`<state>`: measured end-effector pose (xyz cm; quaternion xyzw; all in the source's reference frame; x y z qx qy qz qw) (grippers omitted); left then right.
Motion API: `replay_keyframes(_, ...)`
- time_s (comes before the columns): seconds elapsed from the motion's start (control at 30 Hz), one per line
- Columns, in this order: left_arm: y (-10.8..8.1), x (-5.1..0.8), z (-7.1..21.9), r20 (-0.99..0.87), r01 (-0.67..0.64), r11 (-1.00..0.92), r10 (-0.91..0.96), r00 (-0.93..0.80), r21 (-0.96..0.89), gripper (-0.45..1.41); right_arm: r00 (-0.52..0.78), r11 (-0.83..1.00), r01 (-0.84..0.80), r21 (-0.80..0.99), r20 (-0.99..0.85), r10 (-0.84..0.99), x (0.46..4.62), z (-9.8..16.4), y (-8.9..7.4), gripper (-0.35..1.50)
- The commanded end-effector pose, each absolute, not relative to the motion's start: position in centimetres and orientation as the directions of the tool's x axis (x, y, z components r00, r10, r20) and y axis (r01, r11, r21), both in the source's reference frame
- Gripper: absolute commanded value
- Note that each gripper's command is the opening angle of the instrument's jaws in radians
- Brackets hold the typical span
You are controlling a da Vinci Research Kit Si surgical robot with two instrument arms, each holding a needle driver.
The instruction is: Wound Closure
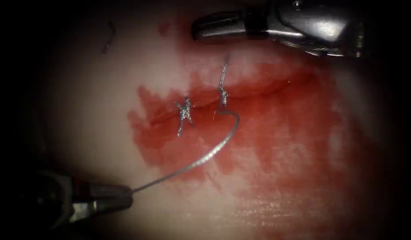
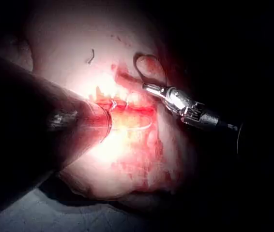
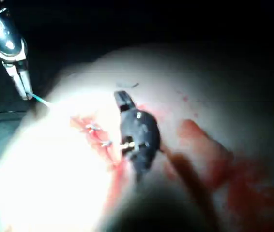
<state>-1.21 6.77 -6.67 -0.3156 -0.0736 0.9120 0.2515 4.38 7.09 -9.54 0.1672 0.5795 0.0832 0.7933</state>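
Clamped on the thread (image 1: 201, 160), the left tool (image 1: 125, 195) sits low on the tissue (image 1: 90, 115); that strand arcs up to the right knot (image 1: 223, 95) on the cut (image 1: 259, 91). Beside it sits a second knot (image 1: 184, 113). Above, the right tool (image 1: 205, 27) hovers, jaws together, holding nothing. Red fluid (image 1: 281, 133) stains the tissue. No writing is legible.

The right tool (image 1: 205, 27) is showing a polished silver-metal wrist housing with a round screw head on its top face, a dark band behind the jaws, and a bundle of fine drive cables running along its underside. Its jaws are presenting as smooth, rounded, polished silver-metal blades. The left tool (image 1: 125, 196) is showing tapered dull-grey jaws on a bright metal clevis.
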Motion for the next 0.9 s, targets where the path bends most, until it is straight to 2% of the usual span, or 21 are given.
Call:
replay_keyframes(0.03,6.8,-1.27,-6.6,-0.546,-0.409,-0.865,0.501,-0.672,-0.291,-0.35,0.31,0.932,0.084,0.352,-0.898,0.311,4.56,-9.4,7.0,-0.35)
replay_keyframes(0.17,6.9,-1.25,-6.7,-0.558,-0.422,-0.858,0.512,-0.653,-0.293,-0.35,0.311,0.933,0.159,0.323,-0.913,0.263,4.59,-9.2,6.8,-0.35)
replay_keyframes(0.37,7.5,-1.27,-6.8,-0.588,-0.452,-0.843,0.531,-0.611,-0.292,-0.35,0.301,0.927,0.2,0.316,-0.921,0.249,4.37,-9.3,6.6,-0.35)
replay_keyframes(0.9,7.9,-1.86,-5.8,-0.579,-0.461,-0.841,0.533,-0.617,-0.283,-0.35,0.174,0.94,0.133,0.315,-0.941,0.291,4.19,-9.4,6.3,-0.35)
